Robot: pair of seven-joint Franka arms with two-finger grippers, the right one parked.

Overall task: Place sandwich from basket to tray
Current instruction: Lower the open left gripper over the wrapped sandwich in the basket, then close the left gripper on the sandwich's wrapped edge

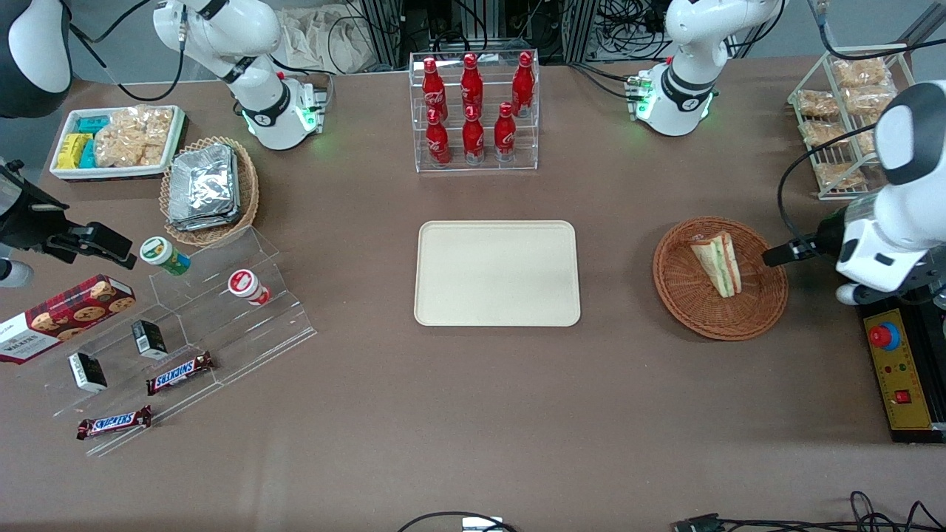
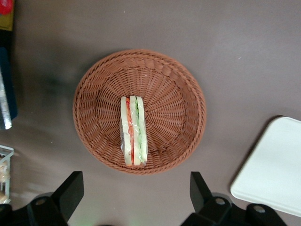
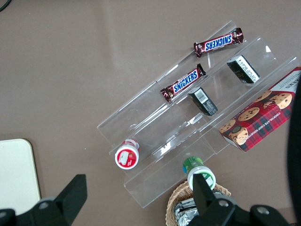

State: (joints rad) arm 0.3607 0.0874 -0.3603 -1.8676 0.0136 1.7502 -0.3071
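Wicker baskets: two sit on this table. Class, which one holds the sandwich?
The reddish-brown basket toward the working arm's end, under the open claw, holds the sandwich; the tan basket holds foil packets.

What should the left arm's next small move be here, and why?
Probably lower straight down over the sandwich. The gripper hangs open above the basket, holding nothing, and the sandwich lies in the basket, with the tray bare.
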